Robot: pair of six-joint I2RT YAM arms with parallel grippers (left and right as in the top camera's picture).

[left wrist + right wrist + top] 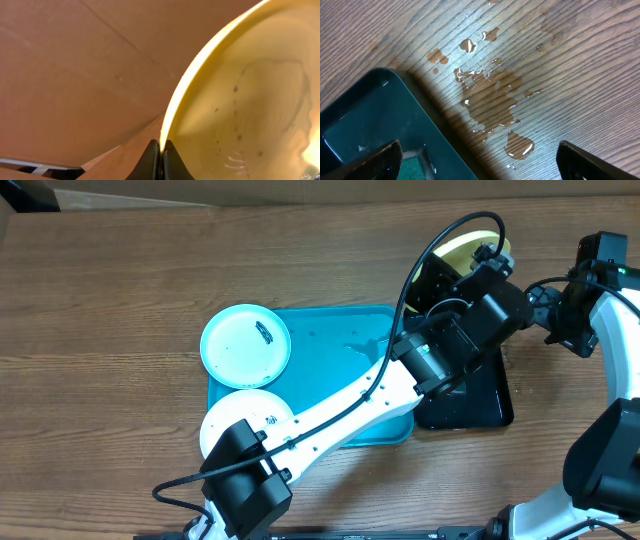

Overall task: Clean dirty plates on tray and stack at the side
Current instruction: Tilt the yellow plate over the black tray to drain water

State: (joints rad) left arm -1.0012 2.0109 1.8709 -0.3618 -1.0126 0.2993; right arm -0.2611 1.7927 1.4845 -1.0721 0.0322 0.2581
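Observation:
My left gripper (161, 150) is shut on the rim of the yellow-green plate (240, 100), which stands tilted on edge with small dark specks and wet streaks on its face. From overhead this plate (470, 248) is held up over the far end of the black tray (490, 405). The light blue plate (245, 345), with a dark smear, lies on the far left corner of the turquoise tray (330, 355). The white plate (232, 420) lies at its near left corner, partly under my left arm. My right gripper (482, 167) hangs open over the wet table beside the black tray, holding nothing.
A puddle and scattered drops of water (490, 100) lie on the wooden table to the right of the black tray (365, 115). A green textured patch (409, 167) shows inside that tray. My left arm stretches diagonally across the turquoise tray.

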